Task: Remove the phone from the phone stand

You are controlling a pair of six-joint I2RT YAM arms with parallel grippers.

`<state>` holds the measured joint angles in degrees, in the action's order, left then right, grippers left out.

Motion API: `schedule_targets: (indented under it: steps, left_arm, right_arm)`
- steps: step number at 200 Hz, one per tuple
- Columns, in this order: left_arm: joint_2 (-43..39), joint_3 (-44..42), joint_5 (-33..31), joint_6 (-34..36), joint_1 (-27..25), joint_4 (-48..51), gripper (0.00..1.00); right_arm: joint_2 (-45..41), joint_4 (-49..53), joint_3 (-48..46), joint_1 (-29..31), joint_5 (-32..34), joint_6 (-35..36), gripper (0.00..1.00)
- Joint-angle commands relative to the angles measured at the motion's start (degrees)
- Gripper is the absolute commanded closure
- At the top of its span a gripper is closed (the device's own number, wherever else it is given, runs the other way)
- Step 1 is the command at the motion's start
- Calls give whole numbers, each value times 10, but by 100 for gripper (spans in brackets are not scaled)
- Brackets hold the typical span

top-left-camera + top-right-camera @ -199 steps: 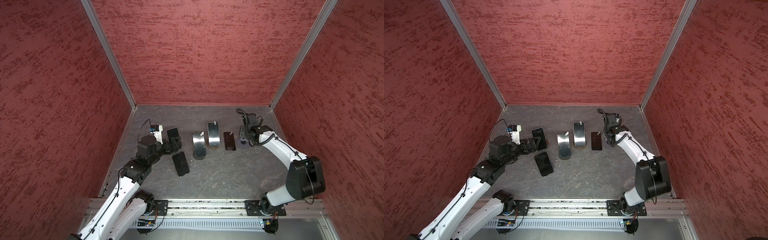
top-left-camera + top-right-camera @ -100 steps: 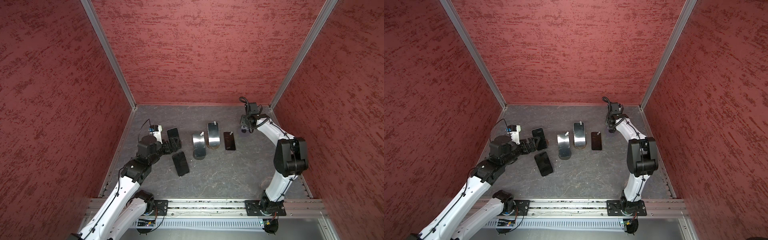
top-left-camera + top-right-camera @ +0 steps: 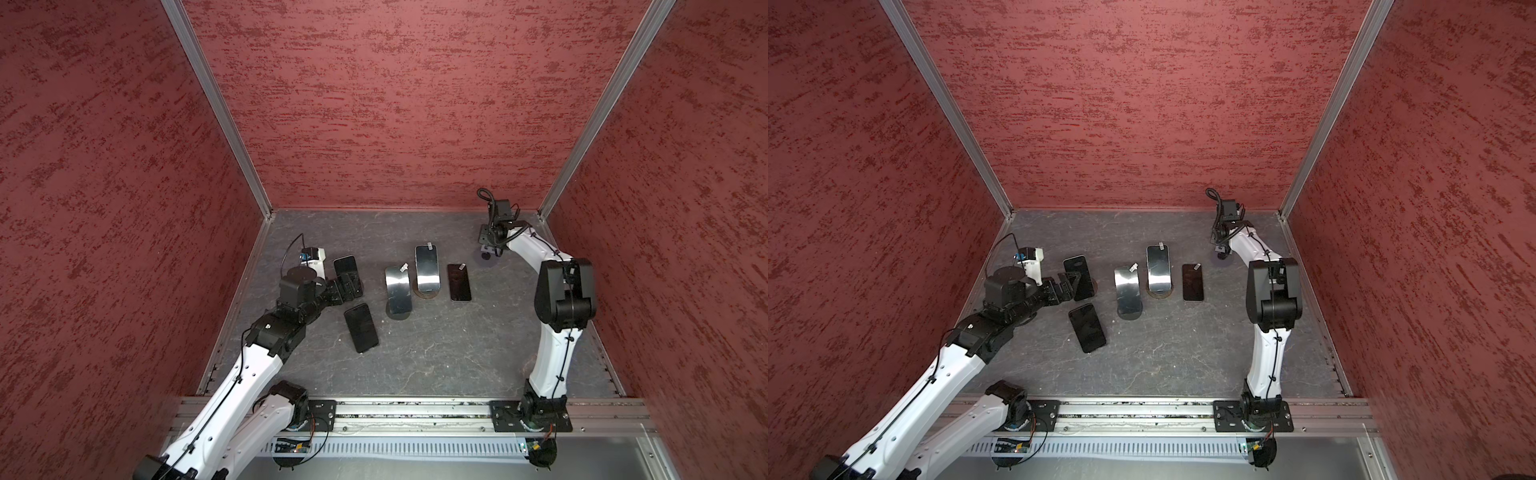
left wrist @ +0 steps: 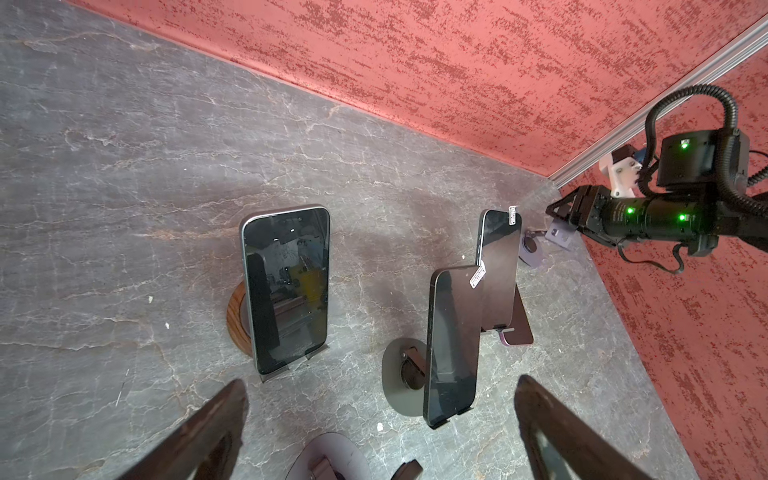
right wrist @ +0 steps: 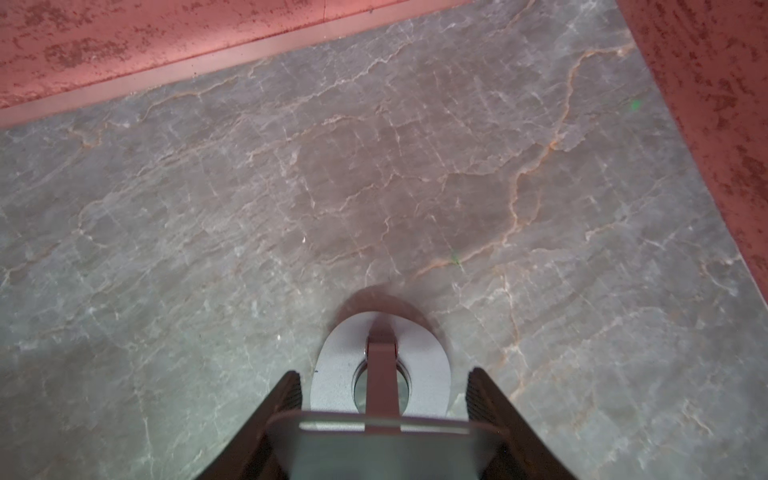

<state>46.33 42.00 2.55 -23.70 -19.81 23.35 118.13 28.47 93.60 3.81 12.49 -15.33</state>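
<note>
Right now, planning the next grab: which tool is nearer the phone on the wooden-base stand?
Left. The left tool sits beside that phone; the right tool is far away on the opposite side.

Walls (image 3: 395, 104): red, rough mottled texture, at back and both sides.
Floor (image 3: 436, 357): grey stone-look slab, pale veins.
Corner posts (image 3: 219, 108): bare aluminium.
Front rail (image 3: 415, 417): metal, along the near edge.
Light: even, soft shadows.

The white-and-black left arm (image 3: 249, 374) leans back from its base to a raised elbow, forearm reaching forward and down. Its black left gripper (image 4: 380, 380) lies nearly level, jaws spread wide and holding nothing. The white-and-black right arm (image 3: 550, 357) stands upright, elbow high, forearm angled down and away. Its black right gripper (image 5: 384, 384) is clamped on a grey metal phone stand (image 5: 386, 451).
</note>
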Motion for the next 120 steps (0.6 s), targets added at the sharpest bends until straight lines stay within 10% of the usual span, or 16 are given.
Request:
schedule_targets:
  steps: [1, 120]
  left_arm:
    - [4, 15, -9, 7, 4, 0, 1]
    - [7, 18, -22, 17, 5, -3, 1]
  right_arm:
    - [20, -15, 32, -5, -19, 12, 41]
    - [51, -11, 52, -5, -39, 7, 25]
